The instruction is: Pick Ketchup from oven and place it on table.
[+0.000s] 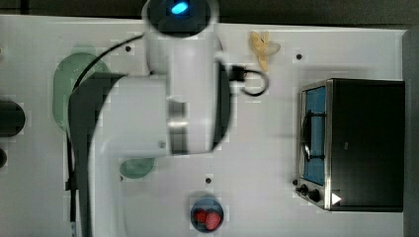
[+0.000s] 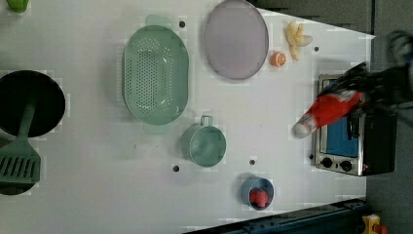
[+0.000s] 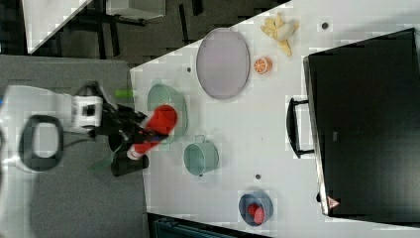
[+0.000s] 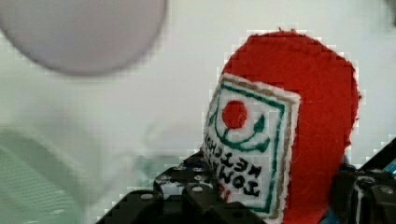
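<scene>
The claw clamps a red ketchup bottle with white patch label.

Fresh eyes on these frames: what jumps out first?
The red ketchup stands out, clamped in the gripper and held in the air, out of the oven. Next comes the big green colander mid-table, beside the pale purple plate.

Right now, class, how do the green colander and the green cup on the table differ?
The colander is wide, oval and perforated; the cup is small, round and solid-walled. The colander has a tab handle at each end; the cup has one loop handle. Both are pale green, empty and rest open side up on the white table.
</scene>
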Motion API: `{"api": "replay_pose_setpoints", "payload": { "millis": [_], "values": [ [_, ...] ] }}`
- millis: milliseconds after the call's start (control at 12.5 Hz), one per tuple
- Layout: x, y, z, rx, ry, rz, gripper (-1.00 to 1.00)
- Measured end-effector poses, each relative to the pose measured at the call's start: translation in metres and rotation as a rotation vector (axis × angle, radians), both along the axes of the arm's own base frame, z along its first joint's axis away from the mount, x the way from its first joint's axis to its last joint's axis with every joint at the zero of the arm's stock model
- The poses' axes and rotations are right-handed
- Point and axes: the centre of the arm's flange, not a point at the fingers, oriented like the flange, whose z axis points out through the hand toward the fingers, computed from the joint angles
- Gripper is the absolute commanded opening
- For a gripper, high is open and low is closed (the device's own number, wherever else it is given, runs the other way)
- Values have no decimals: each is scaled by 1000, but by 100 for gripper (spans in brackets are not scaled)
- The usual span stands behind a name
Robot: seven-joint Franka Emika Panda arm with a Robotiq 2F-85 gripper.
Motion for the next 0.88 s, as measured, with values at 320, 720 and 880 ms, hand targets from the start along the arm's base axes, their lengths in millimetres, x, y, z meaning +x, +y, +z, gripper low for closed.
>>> {"api": "replay_pose_setpoints", "payload": {
  "millis": [320,720,880],
  "values": [
    [-14,-10,-101,-24,-20,-8,27],
    [-51,-84,-216,-51,-21,-127,33],
    [-64,-97,-252,-75,-7,-138,74]
  ]
}}
